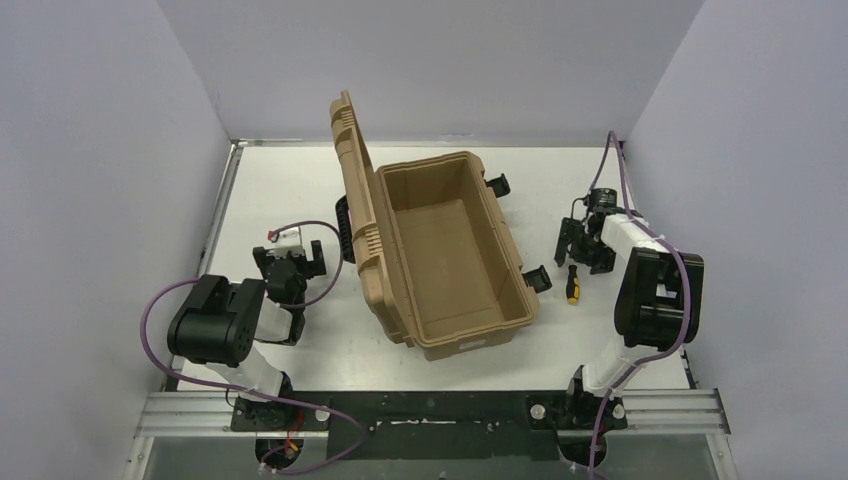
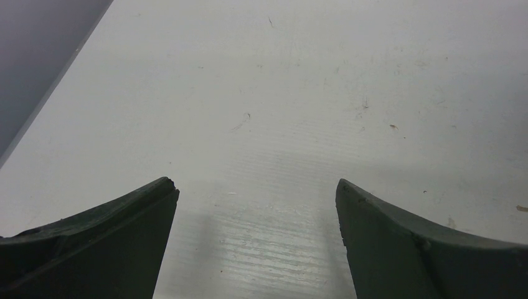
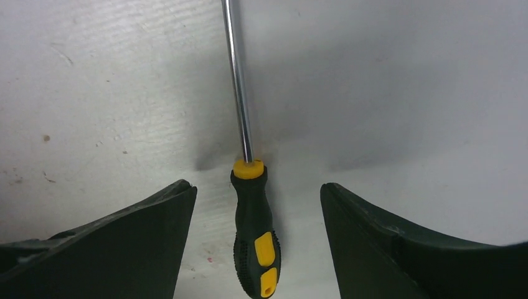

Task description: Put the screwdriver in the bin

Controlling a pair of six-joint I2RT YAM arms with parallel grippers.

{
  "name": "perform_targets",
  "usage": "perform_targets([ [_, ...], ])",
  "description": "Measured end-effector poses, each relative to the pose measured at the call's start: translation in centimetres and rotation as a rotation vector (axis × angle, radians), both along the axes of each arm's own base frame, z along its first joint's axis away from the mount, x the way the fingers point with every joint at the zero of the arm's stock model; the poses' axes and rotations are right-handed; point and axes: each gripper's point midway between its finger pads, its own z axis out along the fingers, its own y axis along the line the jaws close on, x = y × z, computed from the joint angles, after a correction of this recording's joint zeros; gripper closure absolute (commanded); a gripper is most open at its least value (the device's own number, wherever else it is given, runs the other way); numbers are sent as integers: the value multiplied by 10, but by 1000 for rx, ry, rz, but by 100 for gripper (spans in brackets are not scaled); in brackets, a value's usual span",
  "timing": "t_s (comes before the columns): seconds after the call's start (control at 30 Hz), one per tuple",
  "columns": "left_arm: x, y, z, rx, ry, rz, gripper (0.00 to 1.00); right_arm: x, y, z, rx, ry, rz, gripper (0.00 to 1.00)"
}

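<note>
**Right hand open over the screwdriver, beside the case**

The screwdriver (image 3: 254, 240) lies flat on the white counter (image 1: 280, 190), just to the right of the tan case (image 1: 470, 335) and near its black latch (image 1: 538, 280). The right hand (image 3: 256, 187) is low over it with its jaws wide apart. The black and yellow handle lies between them and touches neither finger, and the shaft points away from the wrist. The left hand (image 1: 290, 258) is also open, above bare counter on the left of the case. The ribbed lid (image 1: 352, 190) stands open. Grey walls close the counter on three sides.
</note>
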Motion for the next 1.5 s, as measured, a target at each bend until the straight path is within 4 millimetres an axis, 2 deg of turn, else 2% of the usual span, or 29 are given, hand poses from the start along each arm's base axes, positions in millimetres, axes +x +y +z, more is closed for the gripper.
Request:
perform_targets([
  [0.1, 0, 0, 0, 0, 0, -1, 3, -9, 2, -11, 11, 44, 2, 40],
  [0.17, 0, 0, 0, 0, 0, -2, 3, -17, 3, -18, 16, 74, 5, 55],
  [0.27, 0, 0, 0, 0, 0, -2, 3, -17, 7, -20, 33, 76, 4, 80],
  [0.33, 0, 0, 0, 0, 0, -2, 3, -17, 8, -20, 36, 76, 13, 100],
  [0.47, 0, 0, 0, 0, 0, -2, 3, -17, 8, -16, 39, 86, 23, 100],
  [0.57, 0, 0, 0, 0, 0, -2, 3, -18, 9, -6, 42, 108, 29, 100],
  [0.63, 0, 0, 0, -1, 0, -2, 3, -9, 7, 13, 39, 96, 30, 100],
  [0.7, 0, 0, 0, 0, 0, -2, 3, 10, 4, 42, 32, 48, 31, 100],
  [0.83, 0, 0, 0, 0, 0, -2, 3, 55, 2, 117, 6, -121, 39, 100],
  [0.93, 0, 0, 0, 0, 0, -2, 3, 72, 8, 177, -9, -234, 44, 100],
  [1.0, 0, 0, 0, 0, 0, -2, 3, 76, 20, 208, -10, -289, 58, 100],
  [1.13, 0, 0, 0, 0, 0, -2, 3, 77, 69, 259, 29, -380, 120, 100],
  [1.2, 0, 0, 0, 0, 0, -2, 3, 74, 97, 273, 60, -407, 155, 100],
  [1.23, 0, 0, 0, 0, 0, -2, 3, 72, 118, 279, 84, -420, 183, 100],
  [1.37, 0, 0, 0, 0, 0, -2, 3, 55, 194, 284, 164, -425, 294, 100],
  [1.47, 0, 0, 0, 0, 0, -2, 3, 41, 250, 275, 216, -403, 389, 100],
  [1.5, 0, 0, 0, 0, 0, -2, 3, 35, 271, 267, 233, -385, 426, 100],
])
